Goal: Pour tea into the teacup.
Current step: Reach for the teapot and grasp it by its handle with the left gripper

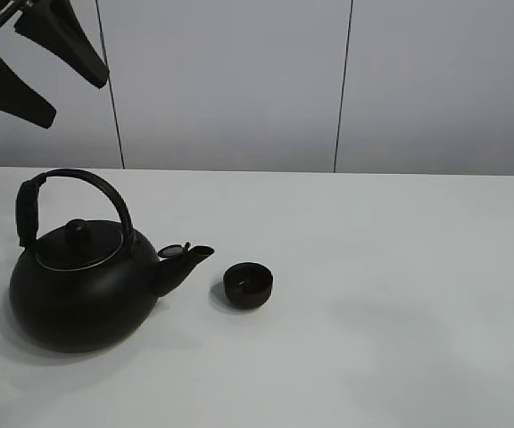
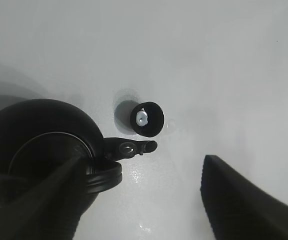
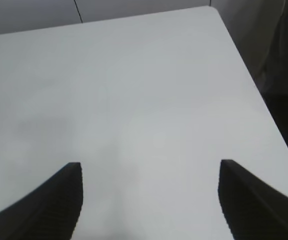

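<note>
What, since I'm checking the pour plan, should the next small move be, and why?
Probably lower the left gripper onto the handle of the kettle. It hangs open high above the kettle, holding nothing. The teacup sits just past the spout, so nothing can pour until the kettle is grasped.

The small matte black teacup point(image 1: 248, 284) is sitting upright on the white counter point(image 1: 400, 294), just beside the kettle's spout point(image 1: 178, 267).
</note>
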Motion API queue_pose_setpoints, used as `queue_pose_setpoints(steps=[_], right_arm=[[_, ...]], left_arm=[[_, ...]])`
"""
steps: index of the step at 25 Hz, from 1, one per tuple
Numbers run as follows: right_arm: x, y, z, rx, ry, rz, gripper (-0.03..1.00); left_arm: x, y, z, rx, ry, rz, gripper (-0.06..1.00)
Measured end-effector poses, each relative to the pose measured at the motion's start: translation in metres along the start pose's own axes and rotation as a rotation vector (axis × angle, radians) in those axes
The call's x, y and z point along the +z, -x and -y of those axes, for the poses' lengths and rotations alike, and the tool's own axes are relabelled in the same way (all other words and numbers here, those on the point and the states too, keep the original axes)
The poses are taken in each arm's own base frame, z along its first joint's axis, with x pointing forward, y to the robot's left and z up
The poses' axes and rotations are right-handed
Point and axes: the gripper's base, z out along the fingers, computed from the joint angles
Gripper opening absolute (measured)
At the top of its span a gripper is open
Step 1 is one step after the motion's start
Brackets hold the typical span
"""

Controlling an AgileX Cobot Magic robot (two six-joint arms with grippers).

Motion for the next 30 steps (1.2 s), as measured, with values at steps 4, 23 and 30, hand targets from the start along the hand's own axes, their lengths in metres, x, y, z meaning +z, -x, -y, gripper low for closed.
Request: queue_pose_setpoints(steps=[4, 23, 30], right_arm=[[0.002, -0.001, 0.000, 0.002, 0.000, -0.006, 0.52], [0.002, -0.001, 0.000, 0.003, 0.000, 0.000, 0.52], [0.002, 0.000, 0.000, 0.004, 0.003, 0.002, 0.52]], left_arm=[[0.000, 0.000, 0.000, 0.000, 0.000, 0.000, 0.48], [-0.002, 0.010, -0.002, 0.064, 0.039, 0.120, 0.48], [-0.074, 0.008, 0.036, 0.353, 0.083, 0.431, 0.48]])
